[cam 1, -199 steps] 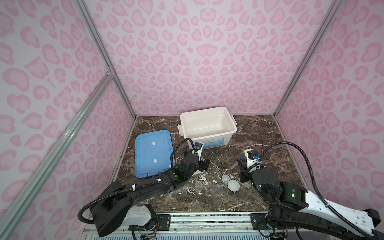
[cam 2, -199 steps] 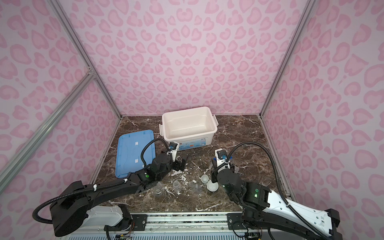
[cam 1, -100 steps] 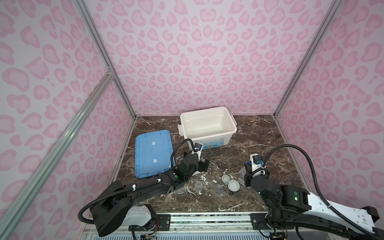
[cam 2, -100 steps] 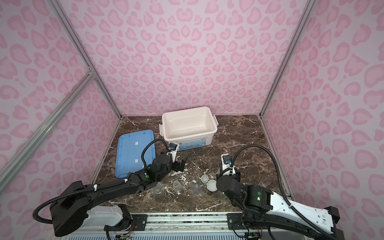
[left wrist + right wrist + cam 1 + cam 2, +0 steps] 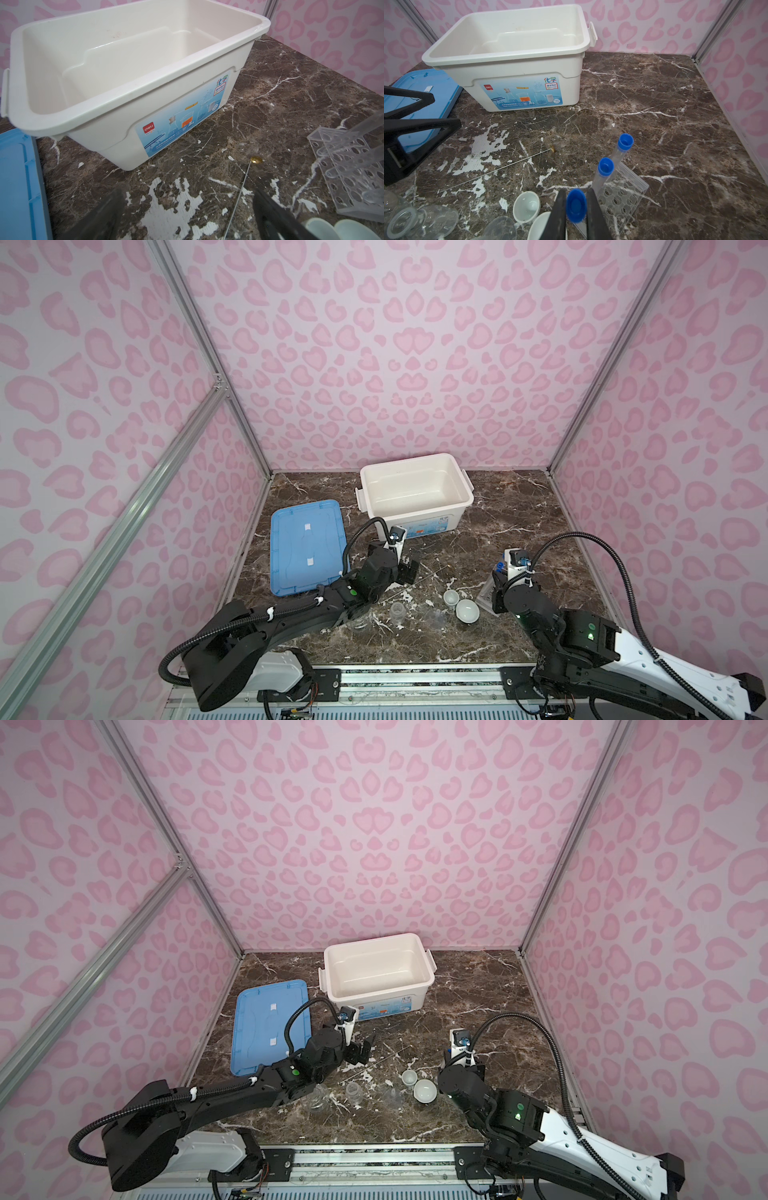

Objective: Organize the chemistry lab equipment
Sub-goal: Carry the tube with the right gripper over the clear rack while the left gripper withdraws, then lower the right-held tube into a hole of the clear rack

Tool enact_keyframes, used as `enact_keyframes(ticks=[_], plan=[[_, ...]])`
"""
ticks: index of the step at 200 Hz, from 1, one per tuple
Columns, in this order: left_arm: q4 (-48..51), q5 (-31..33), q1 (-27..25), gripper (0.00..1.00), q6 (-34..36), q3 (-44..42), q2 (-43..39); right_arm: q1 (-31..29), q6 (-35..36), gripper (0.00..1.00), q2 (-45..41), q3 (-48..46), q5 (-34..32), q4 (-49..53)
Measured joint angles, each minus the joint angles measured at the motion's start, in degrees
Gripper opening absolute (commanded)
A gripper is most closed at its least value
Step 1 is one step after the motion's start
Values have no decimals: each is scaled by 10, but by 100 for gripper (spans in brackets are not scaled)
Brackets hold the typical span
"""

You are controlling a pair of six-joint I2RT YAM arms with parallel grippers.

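Racking, it seems: right gripper (image 5: pixel 576 192) pinches a blue-capped test tube (image 5: pixel 576 207) by the four-o'clock tube rack (image 5: pixel 623 197); next, align with a free hole; left gripper (image 5: pixel 409 570) wide.

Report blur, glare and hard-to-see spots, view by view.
Left wrist view: left end effector out of focus; sheen inside the storage box. Right wrist view: gripped test tube soft. Both top views: clear flasks nearly vanish against marble.
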State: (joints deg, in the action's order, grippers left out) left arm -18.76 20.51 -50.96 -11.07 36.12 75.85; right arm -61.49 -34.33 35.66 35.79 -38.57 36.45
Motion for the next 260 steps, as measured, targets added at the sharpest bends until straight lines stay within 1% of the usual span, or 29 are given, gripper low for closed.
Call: enact_keyframes(ticks=[44, 92, 151, 260], plan=[[0, -2, 0, 98, -4, 0, 0, 15, 1, 6, 8, -4, 22, -1], [0, -2, 0, 98, -4, 0, 1, 26, 5, 6, 16, -6, 24, -15], [0, -1, 0, 98, -8, -3, 1, 27, 17, 6, 27, -7, 22, -27], [0, -1, 0, 98, -11, -10, 1, 27, 24, 5, 23, -5, 22, -17]])
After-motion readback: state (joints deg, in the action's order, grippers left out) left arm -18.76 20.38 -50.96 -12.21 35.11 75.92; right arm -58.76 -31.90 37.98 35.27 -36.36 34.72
